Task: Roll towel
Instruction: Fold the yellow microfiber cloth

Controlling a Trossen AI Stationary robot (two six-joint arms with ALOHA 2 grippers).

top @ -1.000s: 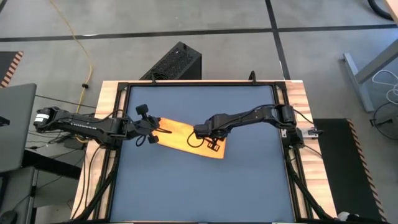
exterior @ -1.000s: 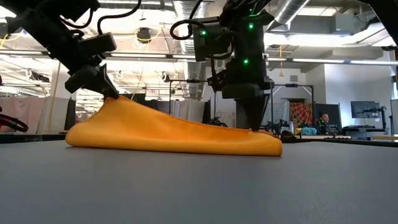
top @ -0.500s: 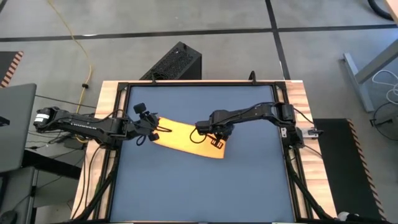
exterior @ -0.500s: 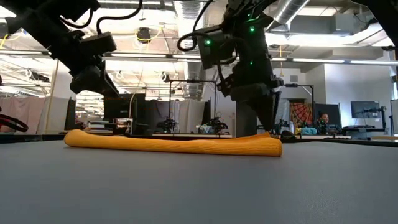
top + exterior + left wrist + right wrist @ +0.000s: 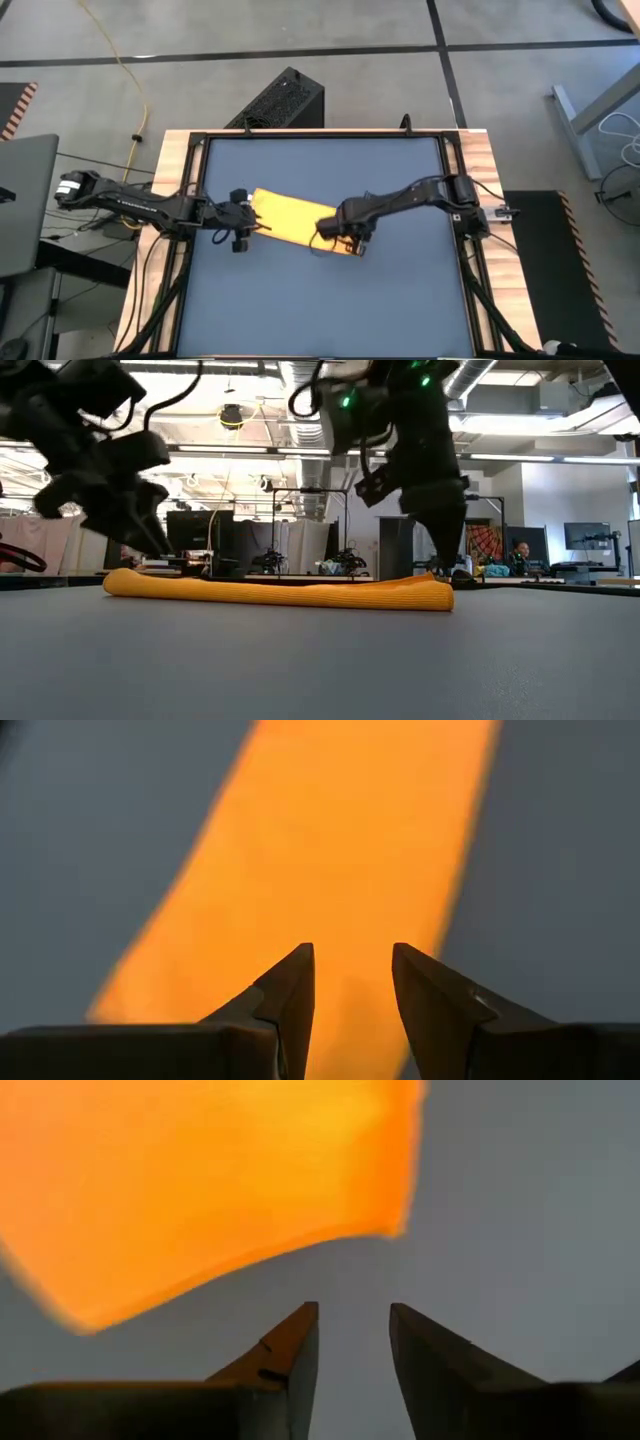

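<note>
The yellow towel (image 5: 297, 220) lies flat on the dark table as a long folded strip, slanting from centre-left toward the right; in the low view the towel (image 5: 280, 592) is a low band. My left gripper (image 5: 352, 958) hangs open just above the strip's left end (image 5: 330, 850), touching nothing; in the low view the left gripper (image 5: 135, 530) is blurred. My right gripper (image 5: 353, 1318) stands open over bare table, just off the near edge of the towel's right end (image 5: 200, 1180), pointing steeply down. From above, the right gripper (image 5: 338, 238) sits at the strip's right end.
The dark mat (image 5: 320, 310) has free room on the near half and along the far edge. A black frame and wooden border (image 5: 478, 150) ring the table. A black box (image 5: 285, 100) stands on the floor beyond the far edge.
My left gripper has let go of the towel's left end, which it held raised; that end has dropped and the whole strip lies flat. The left gripper has then sunk and tipped down toward that end. My right gripper has shifted toward the near edge, off the towel's right end.
</note>
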